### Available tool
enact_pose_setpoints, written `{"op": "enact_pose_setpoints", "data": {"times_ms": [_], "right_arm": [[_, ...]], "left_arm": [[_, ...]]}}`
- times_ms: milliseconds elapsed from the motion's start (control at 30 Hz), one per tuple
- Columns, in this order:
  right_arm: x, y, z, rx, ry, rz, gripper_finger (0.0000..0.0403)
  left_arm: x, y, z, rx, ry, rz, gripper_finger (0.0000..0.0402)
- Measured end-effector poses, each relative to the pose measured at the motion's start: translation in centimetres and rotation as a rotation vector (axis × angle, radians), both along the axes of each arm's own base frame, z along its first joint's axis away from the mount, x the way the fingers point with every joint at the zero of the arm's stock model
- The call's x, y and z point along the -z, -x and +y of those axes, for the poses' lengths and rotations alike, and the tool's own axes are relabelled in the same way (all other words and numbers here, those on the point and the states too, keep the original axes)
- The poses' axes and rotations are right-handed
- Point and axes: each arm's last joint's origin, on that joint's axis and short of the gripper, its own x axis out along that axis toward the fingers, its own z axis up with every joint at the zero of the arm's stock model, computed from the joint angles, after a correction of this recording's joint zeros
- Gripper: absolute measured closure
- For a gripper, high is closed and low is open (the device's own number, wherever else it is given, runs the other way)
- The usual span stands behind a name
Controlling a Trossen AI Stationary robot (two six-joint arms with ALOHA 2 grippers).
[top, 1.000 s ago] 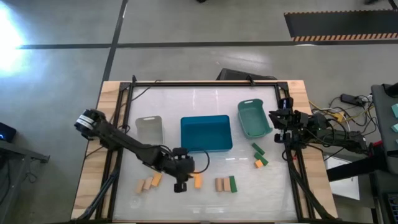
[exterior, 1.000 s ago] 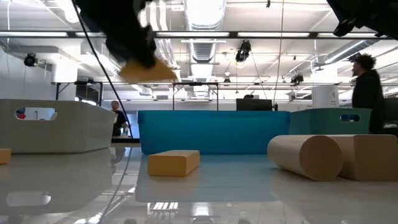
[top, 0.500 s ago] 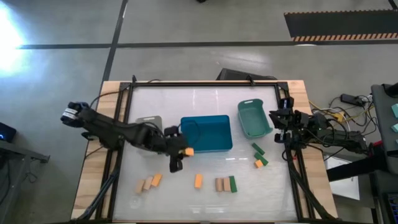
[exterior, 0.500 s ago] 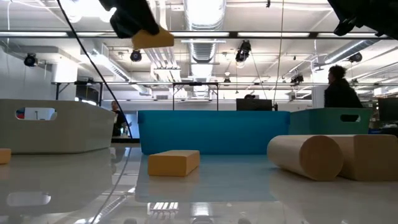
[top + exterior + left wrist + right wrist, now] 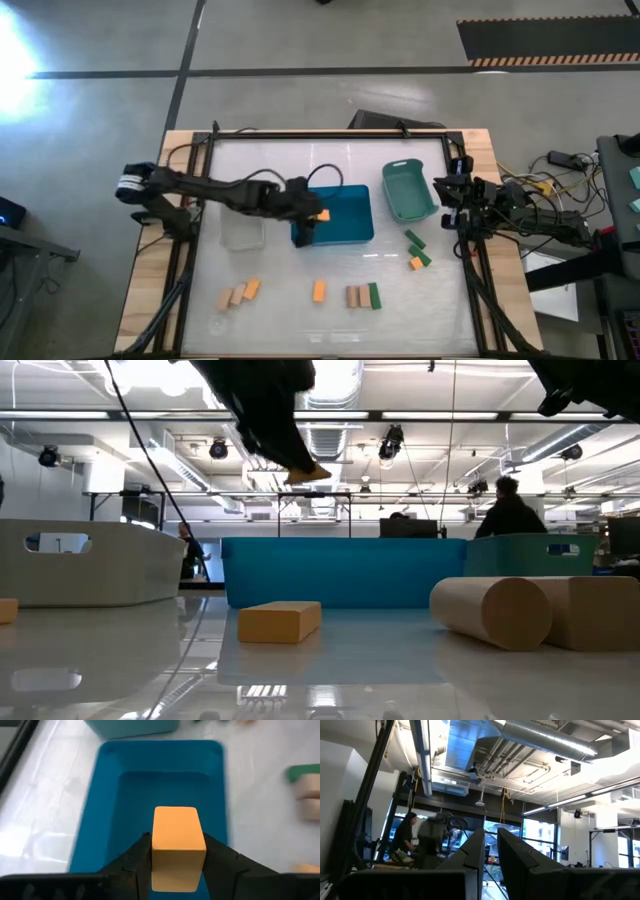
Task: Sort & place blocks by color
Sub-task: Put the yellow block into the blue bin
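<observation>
My left gripper (image 5: pixel 314 219) hangs over the left part of the blue bin (image 5: pixel 345 228), shut on an orange block (image 5: pixel 178 846). The low view shows that block (image 5: pixel 306 474) high above the table. More blocks lie on the table near the front: two tan and one orange (image 5: pixel 238 293), a single orange one (image 5: pixel 318 290), two tan with a green one (image 5: pixel 362 296), and two green with an orange one (image 5: pixel 417 252). My right gripper (image 5: pixel 490 847) waits shut at the table's right edge, pointing up into the room. My left gripper pinches the orange block by its two opposite side faces (image 5: pixel 157 856) between its two fingers (image 5: pixel 136 862). It comes from above, slanting down toward the bin. The block is lifted clear, over the blue bin's inside, with its end sticking out past the fingertips.
A grey bin (image 5: pixel 242 232) stands left of the blue bin and a teal bin (image 5: pixel 408 190) to its right. Cables and a dark frame run along the table's edges. People move in the room beyond the table.
My left gripper has carried the orange block from above the table's near part toward the far edge and a little to the right, rising slightly. It now hangs over the blue bin. The block has stayed in the hold, clear of the table.
</observation>
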Motion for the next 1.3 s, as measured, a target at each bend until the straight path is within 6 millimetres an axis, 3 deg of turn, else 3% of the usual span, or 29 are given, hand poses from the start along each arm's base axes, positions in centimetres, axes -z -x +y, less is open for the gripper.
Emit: {"op": "enact_pose_setpoints", "data": {"times_ms": [233, 567, 1300], "right_arm": [[0.0, 0.0, -0.1, 0.027, 0.001, -0.001, 0.036], [0.0, 0.0, -0.1, 0.028, 0.004, 0.0, 0.036], [0.0, 0.0, -0.1, 0.033, 0.01, 0.0, 0.036]], "left_arm": [[4.1, -1.8, 3.4, -0.056, 0.007, 0.093, 0.0283], [8.2, -3.0, 4.3, -0.055, 0.03, 0.2, 0.0281], [8.7, -3.1, 4.4, -0.064, 0.035, 0.213, 0.0257]]}}
